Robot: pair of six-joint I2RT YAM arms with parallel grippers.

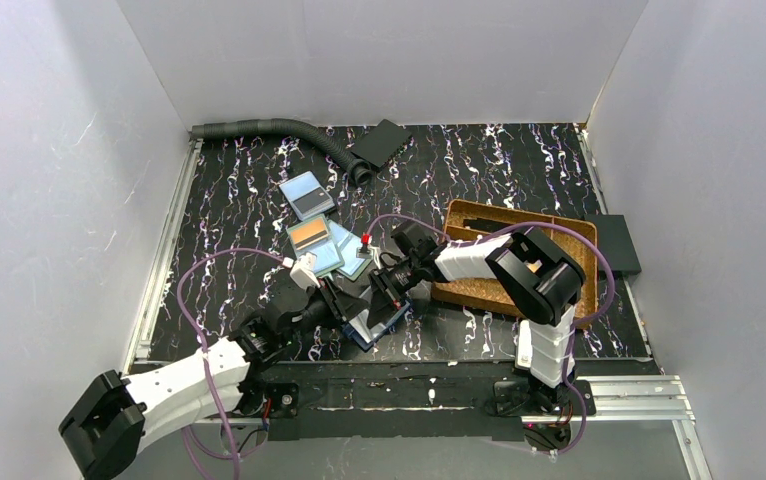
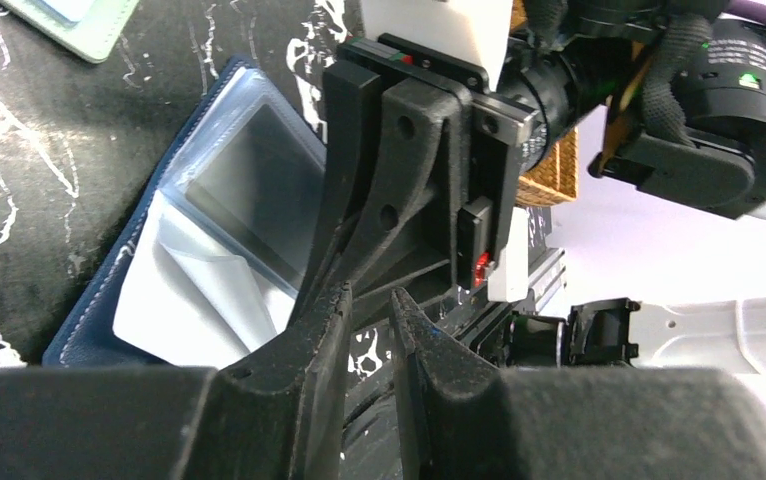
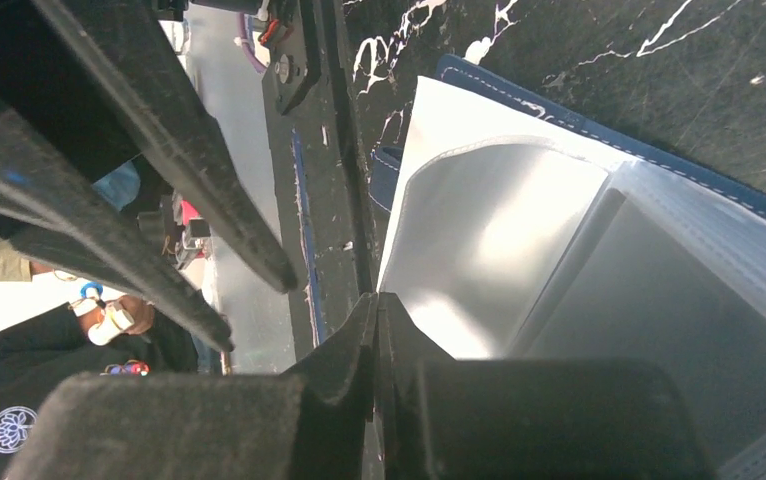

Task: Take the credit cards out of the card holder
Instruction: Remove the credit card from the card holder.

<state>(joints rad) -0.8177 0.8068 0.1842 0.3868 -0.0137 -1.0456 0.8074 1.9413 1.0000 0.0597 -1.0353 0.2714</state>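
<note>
- The card holder point(image 1: 363, 331) is a small dark navy wallet with pale stitching along its edge. It lies open, cover down, on the desk point(image 1: 479, 160) close to the near edge.
- Its clear sleeve pages point(image 3: 499, 230) are glossy and fanned up from the cover. A grey, card-shaped rectangle point(image 2: 249, 200) shows inside one sleeve.
- Two more open card holders lie flat just beyond the holder in an overlapping cluster: both light blue with green edges, one with an orange card on it.
- Another open light blue card point(image 1: 306, 195) holder with a dark grey card in it lies farther back and slightly turned.
</note>
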